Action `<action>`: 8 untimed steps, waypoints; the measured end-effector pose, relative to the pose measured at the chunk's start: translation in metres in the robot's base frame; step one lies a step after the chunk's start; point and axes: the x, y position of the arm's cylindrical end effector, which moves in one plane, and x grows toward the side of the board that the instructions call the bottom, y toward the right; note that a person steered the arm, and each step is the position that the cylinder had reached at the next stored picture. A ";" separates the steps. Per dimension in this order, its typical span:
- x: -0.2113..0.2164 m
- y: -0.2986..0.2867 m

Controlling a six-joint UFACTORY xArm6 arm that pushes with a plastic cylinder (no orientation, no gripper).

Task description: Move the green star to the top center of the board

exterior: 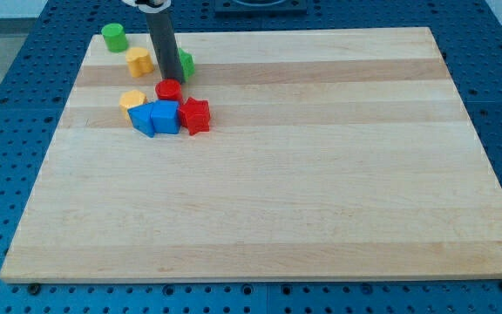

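Observation:
The green star (186, 63) lies near the board's top left, mostly hidden behind my rod, with only its right side showing. My tip (169, 78) rests on the board just left of and touching or nearly touching the star. A yellow block (139, 61) sits just left of the rod. A green cylinder (114, 37) stands at the top left corner.
Below my tip is a tight cluster: a red cylinder (168, 90), a yellow hexagonal block (132, 100), two blue blocks (143, 119) (165, 116) and a red star (195, 114). The wooden board (321, 174) lies on a blue perforated table.

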 end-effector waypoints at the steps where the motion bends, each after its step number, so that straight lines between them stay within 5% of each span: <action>1: 0.000 -0.006; 5: -0.047 -0.015; 8: -0.059 0.054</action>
